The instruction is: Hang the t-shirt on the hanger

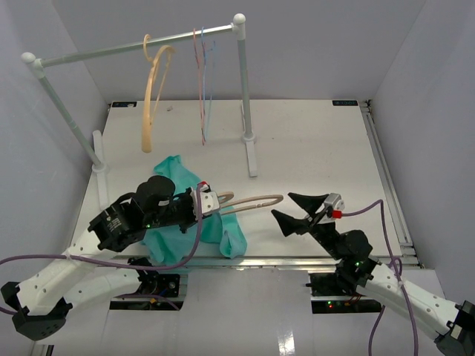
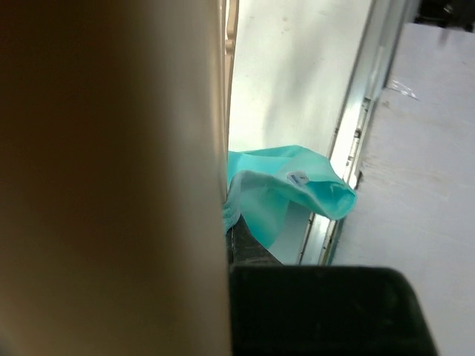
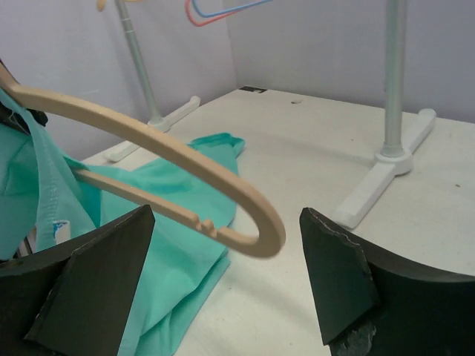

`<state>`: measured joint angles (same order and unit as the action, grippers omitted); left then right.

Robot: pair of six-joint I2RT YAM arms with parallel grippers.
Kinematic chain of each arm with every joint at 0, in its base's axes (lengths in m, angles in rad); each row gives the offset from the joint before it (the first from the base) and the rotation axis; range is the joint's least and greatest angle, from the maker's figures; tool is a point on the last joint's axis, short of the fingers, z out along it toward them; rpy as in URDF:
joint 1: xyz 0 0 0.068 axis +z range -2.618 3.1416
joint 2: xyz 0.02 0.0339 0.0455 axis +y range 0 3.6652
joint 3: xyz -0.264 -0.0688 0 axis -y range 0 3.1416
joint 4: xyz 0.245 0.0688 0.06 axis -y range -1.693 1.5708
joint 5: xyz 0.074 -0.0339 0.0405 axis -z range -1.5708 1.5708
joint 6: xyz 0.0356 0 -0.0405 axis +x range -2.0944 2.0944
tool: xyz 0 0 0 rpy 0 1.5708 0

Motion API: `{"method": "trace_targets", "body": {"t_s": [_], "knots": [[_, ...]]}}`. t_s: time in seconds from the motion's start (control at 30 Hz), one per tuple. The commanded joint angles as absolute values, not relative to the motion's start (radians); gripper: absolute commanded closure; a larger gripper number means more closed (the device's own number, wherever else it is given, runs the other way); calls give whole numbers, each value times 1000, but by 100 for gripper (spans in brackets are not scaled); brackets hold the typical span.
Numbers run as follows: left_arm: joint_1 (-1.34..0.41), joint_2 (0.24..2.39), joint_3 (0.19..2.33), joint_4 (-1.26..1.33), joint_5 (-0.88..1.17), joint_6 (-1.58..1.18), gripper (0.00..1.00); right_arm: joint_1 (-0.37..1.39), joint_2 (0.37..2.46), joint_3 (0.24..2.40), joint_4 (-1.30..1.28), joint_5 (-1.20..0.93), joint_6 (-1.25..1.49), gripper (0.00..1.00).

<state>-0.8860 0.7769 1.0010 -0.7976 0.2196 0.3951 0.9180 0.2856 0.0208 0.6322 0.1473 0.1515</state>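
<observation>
The left tool is closed on the hanger, gripping it near its middle and holding it roughly level above the table. The hanger's long thin arms reach rightward from that grip, and its rounded far end lies between the fingers of the right tool. That tool stands wide open and touches neither the hanger nor the cloth.

The t-shirt lies crumpled at the table's near left, mostly under the left arm, with one fold trailing toward the near edge. In the right wrist view its teal cloth drapes around the part of the hanger close to the left tool, while the curved end sticks out bare.

At the back of the table stands a white clothes rail. A thicker tan hanger and thin pink and blue hangers hang on it.
</observation>
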Motion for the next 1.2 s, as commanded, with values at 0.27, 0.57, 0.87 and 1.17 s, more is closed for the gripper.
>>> {"method": "trace_targets", "body": {"t_s": [0.27, 0.57, 0.87, 1.17], "knots": [[-885, 660, 920, -528, 135, 221, 100, 920, 458, 93, 666, 174, 512, 49], [-885, 684, 899, -477, 113, 174, 100, 1108, 784, 185, 831, 274, 598, 52], [-885, 676, 895, -455, 89, 167, 100, 1302, 1029, 330, 855, 430, 571, 52], [-885, 670, 892, -449, 75, 164, 100, 1353, 1166, 380, 795, 576, 583, 54]]}}
